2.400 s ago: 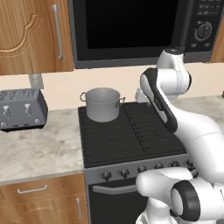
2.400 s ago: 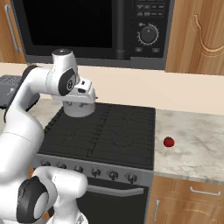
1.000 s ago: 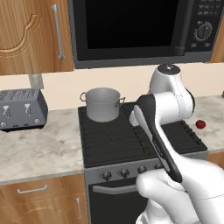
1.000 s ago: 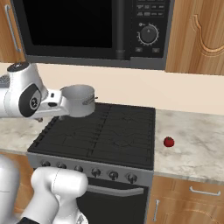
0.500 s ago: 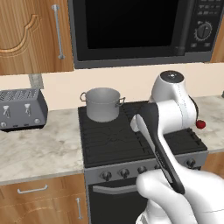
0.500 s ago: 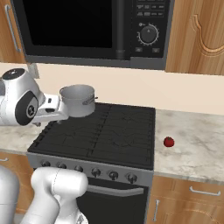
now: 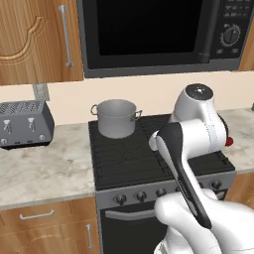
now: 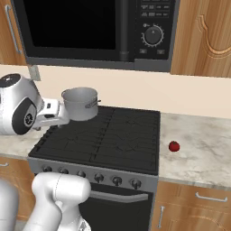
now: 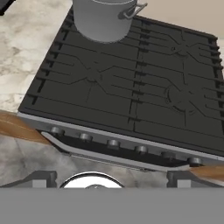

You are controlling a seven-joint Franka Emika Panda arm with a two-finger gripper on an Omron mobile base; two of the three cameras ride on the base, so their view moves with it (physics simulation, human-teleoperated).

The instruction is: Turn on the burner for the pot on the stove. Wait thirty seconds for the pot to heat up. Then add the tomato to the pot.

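The grey metal pot (image 7: 116,118) (image 8: 80,103) stands lidless on the back left burner of the black stove (image 7: 130,155) (image 8: 108,135). In the hand view the pot (image 9: 103,19) is at the top and the stove's row of knobs (image 9: 113,143) runs across below it. My gripper (image 9: 111,178) hangs open and empty above the stove's front edge, well clear of the knobs, its fingertips (image 9: 43,178) spread wide. The small red tomato (image 8: 174,146) lies on the counter right of the stove, and my arm half hides the tomato (image 7: 229,142) in the left base view.
A grey toaster (image 7: 25,124) sits on the marble counter (image 7: 49,168) left of the stove. The black microwave (image 8: 94,27) hangs over the range between wooden cabinets (image 7: 34,39). My bulky white arm (image 7: 191,134) rises in front of the stove's right half.
My arm has swung back and down toward the stove's front, away from the pot. Pot and tomato have not moved. The jaws have stayed wide.
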